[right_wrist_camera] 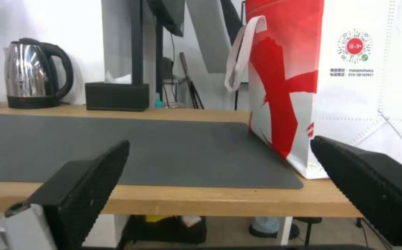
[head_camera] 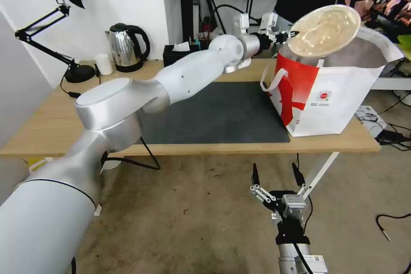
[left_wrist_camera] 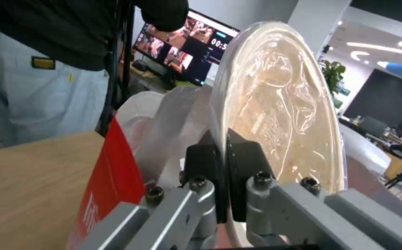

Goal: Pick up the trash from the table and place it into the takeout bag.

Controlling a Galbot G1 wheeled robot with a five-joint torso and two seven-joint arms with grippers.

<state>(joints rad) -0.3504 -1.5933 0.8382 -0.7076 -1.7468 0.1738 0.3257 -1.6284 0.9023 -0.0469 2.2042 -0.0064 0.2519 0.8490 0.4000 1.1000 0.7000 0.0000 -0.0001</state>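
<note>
- One item in play: left gripper (head_camera: 286,35) is pinching the rim of the beige-brown bowl (head_camera: 323,30), tilting it above the takeout bag (head_camera: 329,94) mouth.
- Bag is standing on the table (head_camera: 51,124), right end.
- Advice: centre the bowl over the opening before lowering, avoiding the bag's rim.
- Right gripper (head_camera: 277,176) is hanging spread open, below the table edge.

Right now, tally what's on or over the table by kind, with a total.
Takeout bag: 1
Round beige-brown bowl, held tilted over the bag's mouth by the left gripper: 1
Kettle: 1
Desk lamp: 1
Small white cup: 1
Black tissue box: 1
Dark grey mat: 1
Total: 7
The right gripper hangs open below the table edge.
</note>
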